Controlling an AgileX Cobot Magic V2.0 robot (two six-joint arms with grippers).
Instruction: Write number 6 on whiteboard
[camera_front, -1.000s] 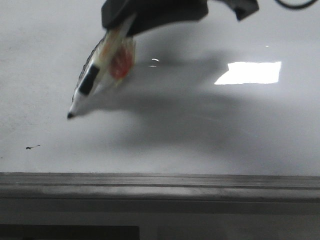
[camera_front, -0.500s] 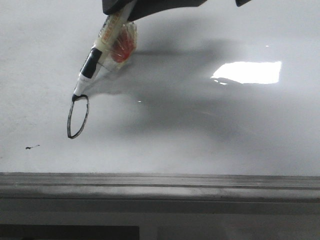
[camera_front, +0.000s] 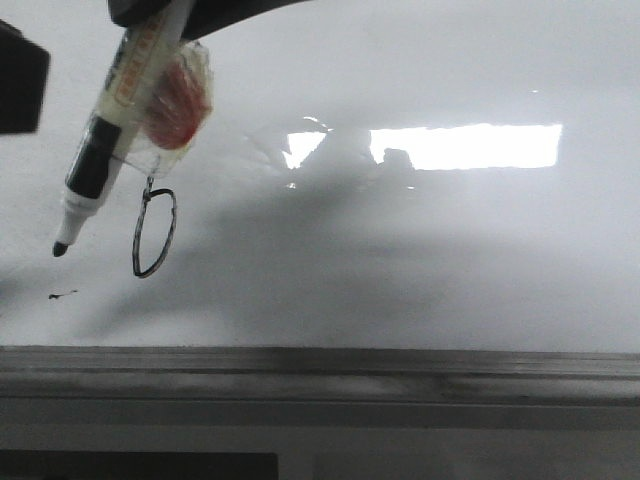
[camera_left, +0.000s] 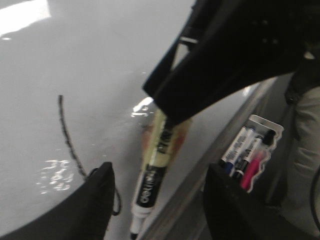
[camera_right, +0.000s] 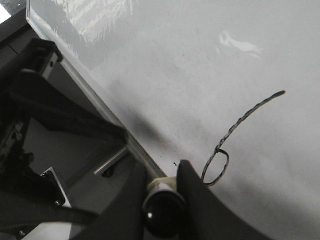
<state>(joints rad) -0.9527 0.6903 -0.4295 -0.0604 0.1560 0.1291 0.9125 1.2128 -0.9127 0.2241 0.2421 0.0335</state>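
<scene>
Glossy whiteboard (camera_front: 420, 270) with dark edge rail, black hand-drawn number 6 (camera_front: 154, 232) (narrow loop), tiny smudge (camera_front: 63, 295) nearby

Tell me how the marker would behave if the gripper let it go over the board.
The marker looks like a stiff, light plastic cylinder, so it would probably roll. The glossy whiteboard likely gives little friction. Its exposed tip could smudge the number 6.

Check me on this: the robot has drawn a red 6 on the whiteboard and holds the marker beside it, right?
Not quite. The 6 is black, not red, as the right wrist view shows. It is on the whiteboard, with the marker held beside it.
</scene>
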